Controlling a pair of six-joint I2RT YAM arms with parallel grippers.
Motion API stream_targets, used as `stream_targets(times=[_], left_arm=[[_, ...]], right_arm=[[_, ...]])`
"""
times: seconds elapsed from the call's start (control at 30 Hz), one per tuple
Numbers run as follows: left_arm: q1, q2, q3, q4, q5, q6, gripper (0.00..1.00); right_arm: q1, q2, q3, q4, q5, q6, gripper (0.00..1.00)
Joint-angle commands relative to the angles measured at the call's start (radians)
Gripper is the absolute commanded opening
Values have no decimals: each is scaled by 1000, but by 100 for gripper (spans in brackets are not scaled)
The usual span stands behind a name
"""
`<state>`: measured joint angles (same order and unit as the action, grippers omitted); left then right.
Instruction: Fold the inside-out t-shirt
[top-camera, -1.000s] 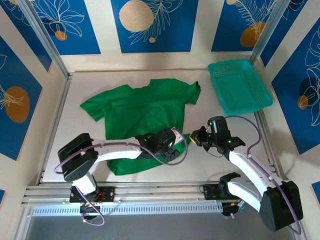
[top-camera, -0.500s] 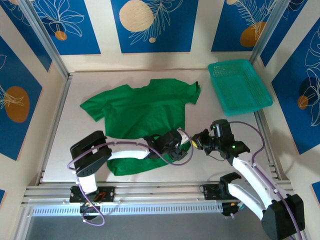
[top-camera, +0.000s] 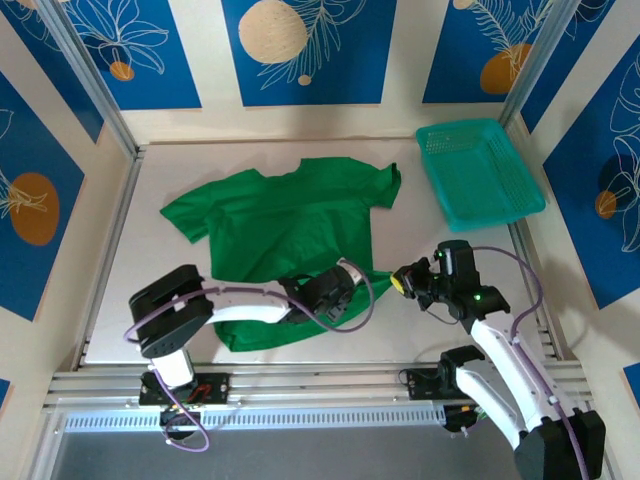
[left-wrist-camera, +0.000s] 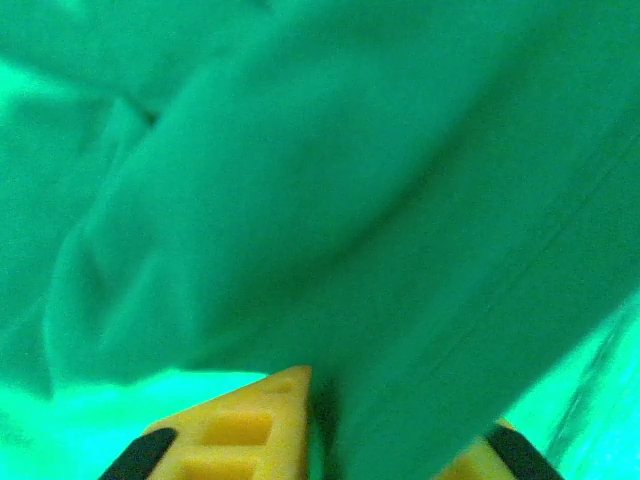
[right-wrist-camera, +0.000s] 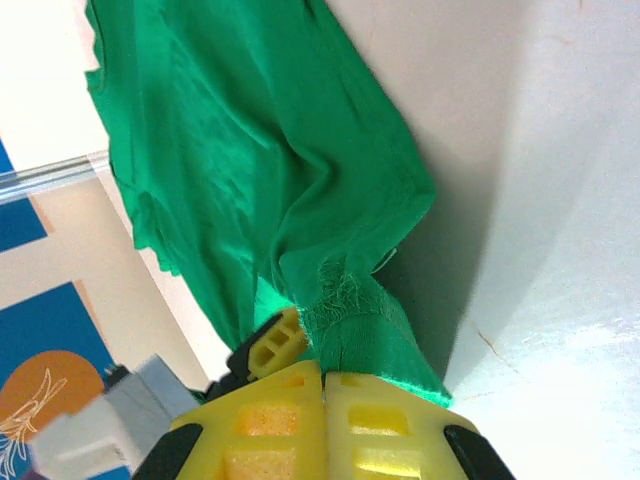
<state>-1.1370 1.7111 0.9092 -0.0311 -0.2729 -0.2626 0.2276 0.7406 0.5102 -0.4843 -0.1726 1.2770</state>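
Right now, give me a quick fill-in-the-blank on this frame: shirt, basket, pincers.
1. The t-shirt spread on the table is bright ____.
2. The teal basket sits at the table's far ____ corner.
3. The right pincer is ____ on a bunched edge of the t-shirt.
Missing words: green, right, shut.

- Blue wall panels (top-camera: 300, 50) with white leaf outlines and gold discs, cream strips between, across the top and both sides.
- Silver metal posts (top-camera: 90, 85) slanting through the upper corners.
- Pale tabletop (top-camera: 400, 335) mid-frame, evenly lit.
- Ribbed aluminium rails (top-camera: 320, 385) along the bottom edge.
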Motion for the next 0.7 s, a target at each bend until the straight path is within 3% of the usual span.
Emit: stream_targets(times=[0.0, 0.13, 0.23, 0.47, 0.57, 0.67], left_arm=[[-7, -57, -55, -1, -33, -20, 20], [-8, -27, -50, -51, -89, -25, 20], [-8, -33, -67, -76, -162, -39, 11], [-7, -171, -118, -179, -214, -32, 8], [-6, -232, -144, -231, -237, -35, 0], [-4, -304, -147, -261, -213, -32, 0]], right_arm=[[-4, -21, 29, -36, 30, -26, 0], [-6, -45, 26, -36, 42, -16, 0], [-14, -57, 46, -69, 49, -35, 0], [-55, -74, 45, -106, 61, -71, 0], [-61, -68, 32, -96, 76, -85, 0], [-57, -42, 16, -61, 67, -128, 0]])
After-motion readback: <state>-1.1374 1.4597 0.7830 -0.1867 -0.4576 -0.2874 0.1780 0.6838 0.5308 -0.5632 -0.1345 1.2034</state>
